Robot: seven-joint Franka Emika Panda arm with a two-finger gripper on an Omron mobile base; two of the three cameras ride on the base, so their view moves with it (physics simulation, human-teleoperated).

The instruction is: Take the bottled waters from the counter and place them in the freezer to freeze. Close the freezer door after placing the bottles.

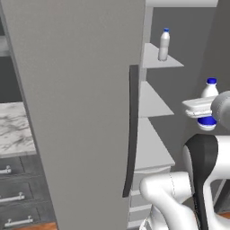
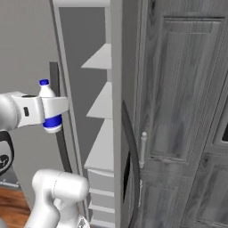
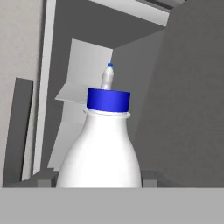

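My gripper (image 1: 204, 109) is shut on the shorter bottled water (image 1: 210, 90), a white bottle with a blue cap and a blue label band. I hold it upright in front of the open freezer (image 1: 155, 103), about level with its middle shelves. From the right base view the gripper (image 2: 50, 110) and its bottle (image 2: 44, 92) hang just left of the freezer opening (image 2: 84, 89). In the hand view the held bottle (image 3: 103, 148) stands between the fingertips. The taller bottled water (image 1: 164, 44) stands on an upper freezer shelf (image 3: 108, 76). The freezer door (image 1: 76, 112) is swung wide open to the right.
The door's dark bar handle (image 1: 131, 130) runs along its near edge. A piece of marble counter (image 1: 15, 128) over dark drawers shows left of the door. Dark panelled cabinets (image 2: 182, 111) stand right of the freezer. White drawers (image 2: 102, 191) sit under the shelves.
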